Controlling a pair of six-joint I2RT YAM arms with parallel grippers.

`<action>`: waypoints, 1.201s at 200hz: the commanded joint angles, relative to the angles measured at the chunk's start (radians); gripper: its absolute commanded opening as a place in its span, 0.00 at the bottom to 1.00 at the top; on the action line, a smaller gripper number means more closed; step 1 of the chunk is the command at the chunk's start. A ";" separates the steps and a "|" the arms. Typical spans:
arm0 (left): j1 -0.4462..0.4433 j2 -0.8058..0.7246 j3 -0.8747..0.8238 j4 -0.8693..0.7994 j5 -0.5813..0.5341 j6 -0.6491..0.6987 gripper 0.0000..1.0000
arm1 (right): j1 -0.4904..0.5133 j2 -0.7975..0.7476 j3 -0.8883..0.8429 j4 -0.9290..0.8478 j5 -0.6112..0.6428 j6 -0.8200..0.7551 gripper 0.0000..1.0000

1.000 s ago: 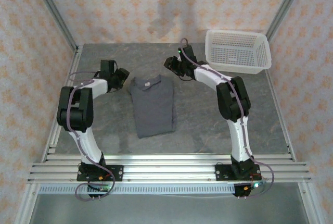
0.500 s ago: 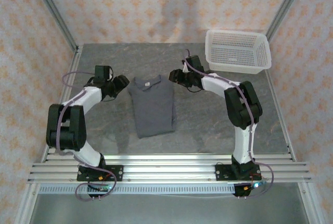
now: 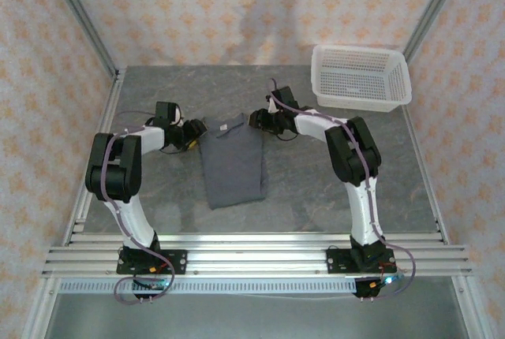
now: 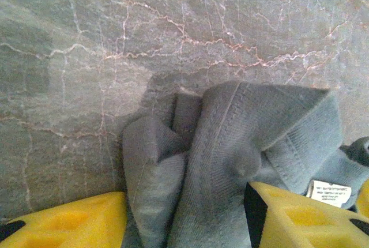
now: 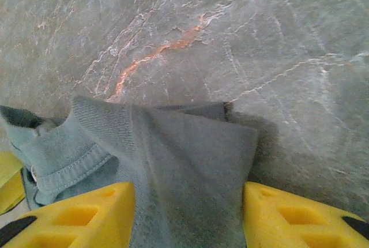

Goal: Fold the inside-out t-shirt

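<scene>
The t-shirt point(image 3: 231, 167) is laid in the middle of the counter point(image 3: 316, 181), collar end farthest back. The left tool point(image 3: 194, 135) is set at its far left corner and the right tool point(image 3: 257, 120) at its far right corner. A basket point(image 3: 361, 77) is placed at the counter's far right.

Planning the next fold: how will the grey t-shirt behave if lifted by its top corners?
The t-shirt probably droops limply: its fabric bunches in soft wrinkles. Likely light, as it lies thin and flat. Layers might slip apart.
</scene>
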 commanded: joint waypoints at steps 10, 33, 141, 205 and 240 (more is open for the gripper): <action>-0.036 0.095 0.058 0.138 0.052 -0.038 0.57 | 0.024 0.044 0.041 -0.015 -0.019 0.000 0.50; -0.055 0.141 0.076 0.187 0.080 -0.067 0.57 | 0.033 0.063 0.059 -0.025 -0.027 0.002 0.50; -0.140 0.101 0.064 0.259 0.031 -0.098 0.31 | 0.036 0.042 0.046 -0.040 -0.026 0.001 0.47; -0.139 0.164 0.109 0.207 -0.007 -0.088 0.50 | 0.032 0.006 0.025 -0.041 -0.004 0.003 0.46; -0.140 0.178 0.123 0.213 -0.015 -0.099 0.08 | 0.011 -0.106 -0.060 -0.009 0.039 0.011 0.48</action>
